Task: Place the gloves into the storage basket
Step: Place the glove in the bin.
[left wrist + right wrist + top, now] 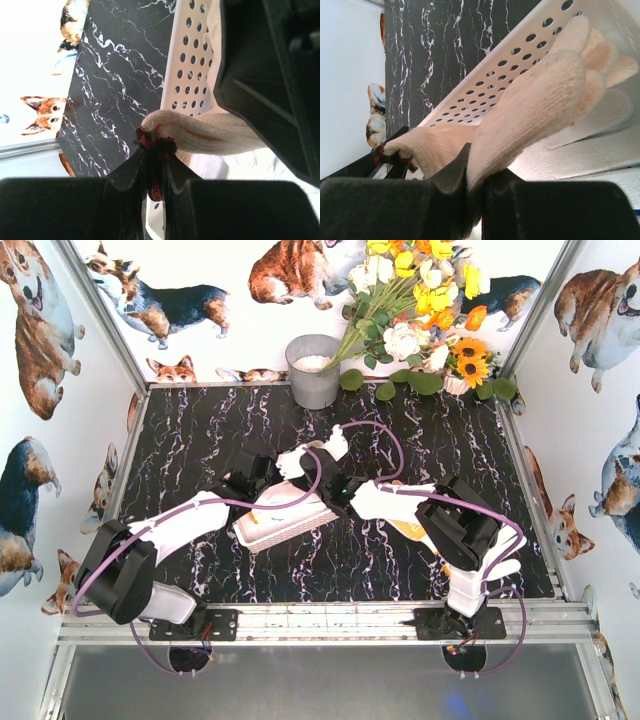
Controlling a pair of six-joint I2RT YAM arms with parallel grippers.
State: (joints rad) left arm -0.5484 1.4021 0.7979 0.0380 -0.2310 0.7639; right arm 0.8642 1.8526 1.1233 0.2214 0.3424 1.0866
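Claw-to-claw, holds one cream glove (535, 95) taut — left claw (156, 150) pinched tight on its red-edged cuff, right claw (470, 170) clamped on its palm — over the storage basket (270, 530) at mid-frame, likely to lay it flat inside.

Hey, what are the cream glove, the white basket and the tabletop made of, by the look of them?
Cream glove: knit yarn, probably cotton; visible stitch ribs, matte, soft folds.
White basket: moulded plastic, smooth; even round holes.
Tabletop: black with white veining, marble look, maybe only a printed sheet.
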